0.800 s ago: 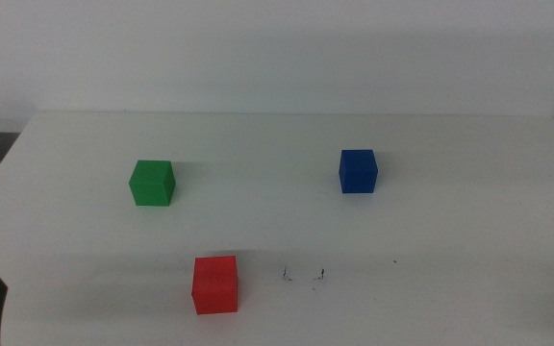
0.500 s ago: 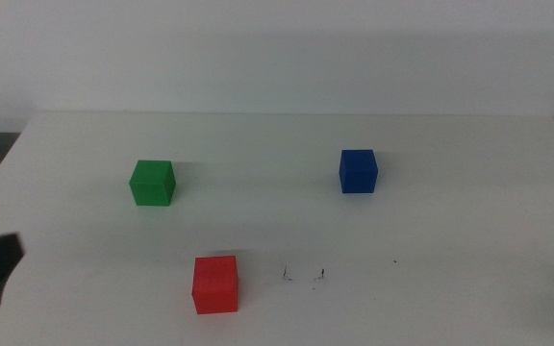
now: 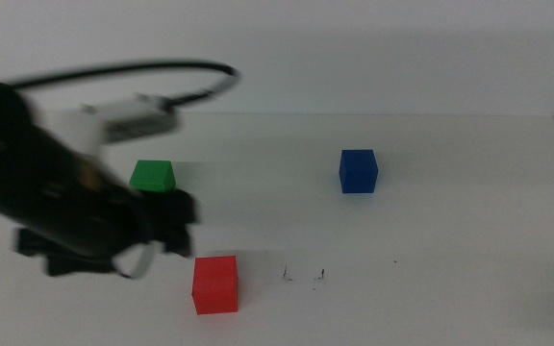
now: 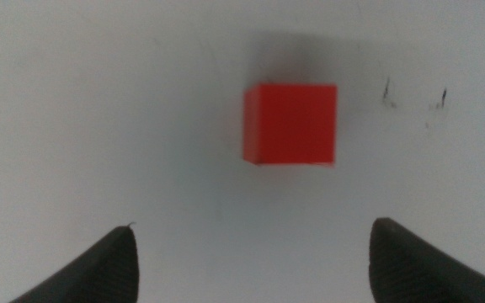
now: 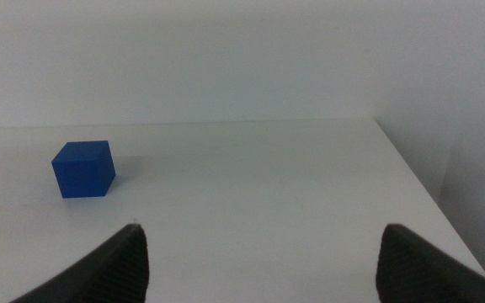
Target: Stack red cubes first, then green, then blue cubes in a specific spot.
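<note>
The red cube (image 3: 214, 284) sits at the near edge of the white table (image 3: 469, 240), untouched and resting flat, with the marked spot (image 3: 303, 276), two tiny black marks, just beside it toward the right arm's side. The left gripper (image 3: 166, 223) hangs above the table just beside the red cube and blurs in the middle view; its wrist camera looks straight down on the cube, which lies ahead of the jaws, and these are spread wide and hold nothing. So the step in hand looks like the reach for the first cube of the stack. The next move probably calls for bringing the jaws on over the cube, lowering them squarely astride two opposite faces, closing, then carrying it the short way onto the marks. Farther back, the green cube (image 3: 152, 177) stands partly hidden behind the left arm, and the blue cube (image 3: 358, 171) stands well apart from it on the other side. The right gripper (image 5: 259, 261) waits out of the middle view, jaws spread and empty, facing the back wall, with the blue cube off to the left.
</note>
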